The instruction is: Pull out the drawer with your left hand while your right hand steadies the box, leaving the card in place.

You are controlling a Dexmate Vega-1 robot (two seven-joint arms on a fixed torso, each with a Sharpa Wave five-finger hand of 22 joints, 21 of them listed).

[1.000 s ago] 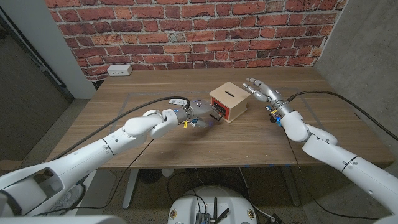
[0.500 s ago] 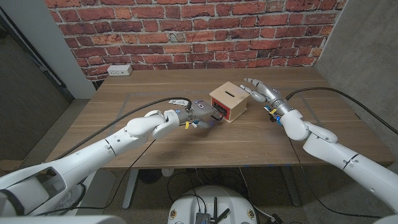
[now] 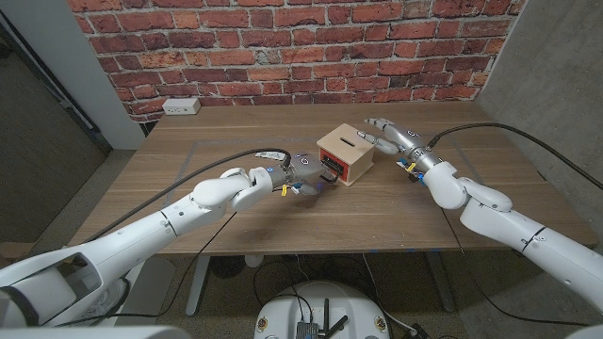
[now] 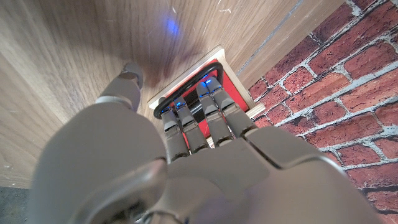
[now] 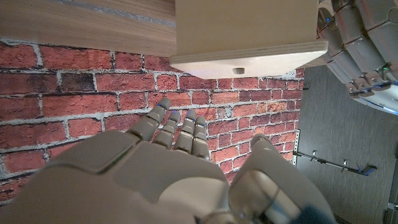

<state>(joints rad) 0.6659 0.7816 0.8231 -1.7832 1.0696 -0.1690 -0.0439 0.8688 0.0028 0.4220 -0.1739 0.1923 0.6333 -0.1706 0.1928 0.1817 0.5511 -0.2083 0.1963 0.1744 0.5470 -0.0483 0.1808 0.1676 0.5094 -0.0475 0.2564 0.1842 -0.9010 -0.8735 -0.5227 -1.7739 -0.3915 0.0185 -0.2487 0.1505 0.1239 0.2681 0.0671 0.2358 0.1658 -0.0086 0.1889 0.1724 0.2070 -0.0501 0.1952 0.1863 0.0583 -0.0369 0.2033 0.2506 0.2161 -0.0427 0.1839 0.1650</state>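
**Left fingers at the drawer front, right hand beside the box**

Red brick wall behind, wooden table [image 3: 283, 212] in front — and near the table's middle stands the small pale plywood box [image 3: 345, 152] with a dark slot in its top. Its red drawer front [image 3: 332, 168] faces the robot's left and slightly toward the robot, so the drawer's axis runs roughly across the table, left to right.

The left hand [image 3: 298, 169] reaches in from the left side, its fingers [image 4: 211, 109] extended and laid close together against the red front; in the left wrist view their tips sit on the dark handle [image 4: 186, 99] that crosses the red panel. Whether they are hooked round that handle or only pressing on it cannot be told. The thumb [image 4: 121, 87] stands apart, off to the side above the table.

The right hand [image 3: 400, 141] is just beside the box's far-right side, fingers [image 3: 377, 123] straight and close together, holding nothing. One fingertip lies close to the box's top edge — contact cannot be made out. In the right wrist view the box [image 5: 245, 31] hangs apart from the fingertips [image 5: 177, 124].
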